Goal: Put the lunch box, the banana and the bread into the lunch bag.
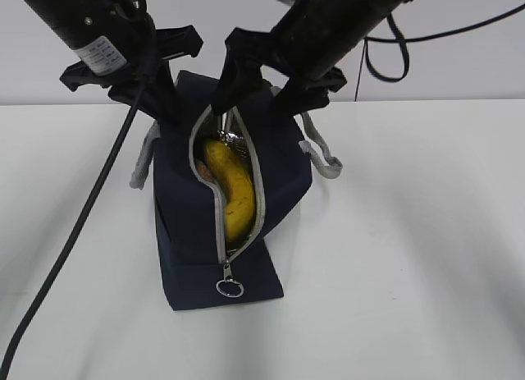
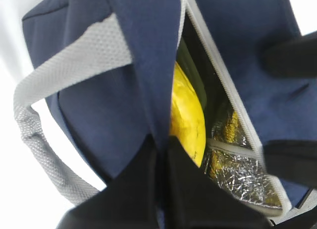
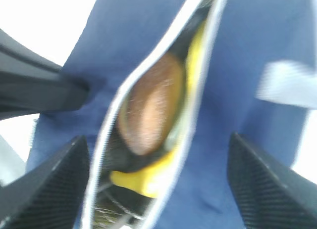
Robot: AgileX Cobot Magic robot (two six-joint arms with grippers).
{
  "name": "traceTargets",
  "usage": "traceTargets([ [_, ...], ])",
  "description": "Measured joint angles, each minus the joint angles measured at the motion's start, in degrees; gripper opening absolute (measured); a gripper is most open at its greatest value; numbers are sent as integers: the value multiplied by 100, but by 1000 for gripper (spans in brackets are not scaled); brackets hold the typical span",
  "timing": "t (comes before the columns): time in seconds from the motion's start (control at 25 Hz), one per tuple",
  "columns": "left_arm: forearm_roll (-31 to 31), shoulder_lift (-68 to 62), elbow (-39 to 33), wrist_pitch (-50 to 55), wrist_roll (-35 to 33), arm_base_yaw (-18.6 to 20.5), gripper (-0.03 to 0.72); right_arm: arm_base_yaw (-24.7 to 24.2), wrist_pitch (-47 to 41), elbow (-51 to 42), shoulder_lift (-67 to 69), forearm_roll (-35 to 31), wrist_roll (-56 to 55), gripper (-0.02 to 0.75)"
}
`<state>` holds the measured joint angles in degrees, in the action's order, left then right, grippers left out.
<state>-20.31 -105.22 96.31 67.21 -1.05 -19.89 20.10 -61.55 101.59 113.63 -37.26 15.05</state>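
The navy lunch bag (image 1: 189, 208) stands on the white table with its grey zipper open along the top. The yellow banana (image 1: 232, 187) lies inside, and the brown bread (image 1: 202, 171) peeks out beside it. My left gripper (image 1: 175, 111) is shut on the bag's left top edge; the left wrist view shows its jaws (image 2: 161, 147) pinching a fold of navy fabric beside the banana (image 2: 188, 110). My right gripper (image 1: 253, 99) is open over the bag's far end. In the right wrist view it (image 3: 158, 189) straddles the opening above the bread (image 3: 151, 105) and banana (image 3: 143, 182). The lunch box is hidden.
The zipper's ring pull (image 1: 230, 288) hangs at the bag's near end. Grey strap handles (image 1: 321, 154) droop on both sides. Silver foil lining (image 2: 237, 174) shows inside the bag. A black cable (image 1: 74, 240) crosses the table at the left.
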Motion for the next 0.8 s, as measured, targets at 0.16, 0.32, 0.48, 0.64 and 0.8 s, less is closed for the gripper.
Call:
traceTargets([
  [0.16, 0, 0, 0, 6, 0, 0, 0, -25, -181, 403, -237, 788, -317, 661],
  [0.32, 0, 0, 0, 6, 0, 0, 0, -25, -512, 483, -274, 1407, -477, 617],
  [0.48, 0, 0, 0, 6, 0, 0, 0, -25, -589, 483, -215, 1659, -586, 550],
  [0.64, 0, 0, 0, 6, 0, 0, 0, -25, -629, 483, -88, 1572, -588, 523],
  [0.8, 0, 0, 0, 6, 0, 0, 0, -25, -685, 483, 126, 1425, -597, 515],
])
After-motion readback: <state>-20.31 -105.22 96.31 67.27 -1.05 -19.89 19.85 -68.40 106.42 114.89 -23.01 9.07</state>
